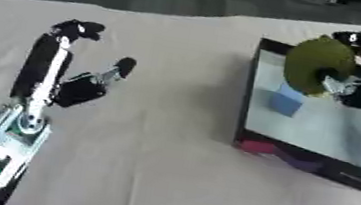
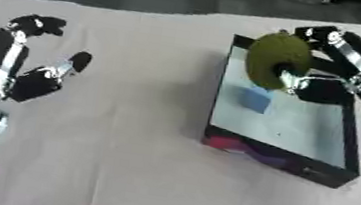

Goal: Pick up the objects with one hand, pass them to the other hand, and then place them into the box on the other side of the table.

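Observation:
An olive-green rounded object [image 2: 276, 60] hangs over the far left part of the black box [image 2: 345, 143], held by my right hand [image 2: 317, 86] with fingers and thumb curled round it. Inside the box a small blue cube [image 2: 254, 99] lies on the pale floor, just below the green object. My left hand [image 1: 64, 75] is raised above the cloth at the left, fingers straight and thumb spread, holding nothing.
The box stands on a beige cloth-covered table [image 1: 149, 161], with pink and purple patches on its near wall [image 1: 279, 153]. The table's far edge runs along the top, dark floor beyond. Bare cloth lies between my left hand and the box.

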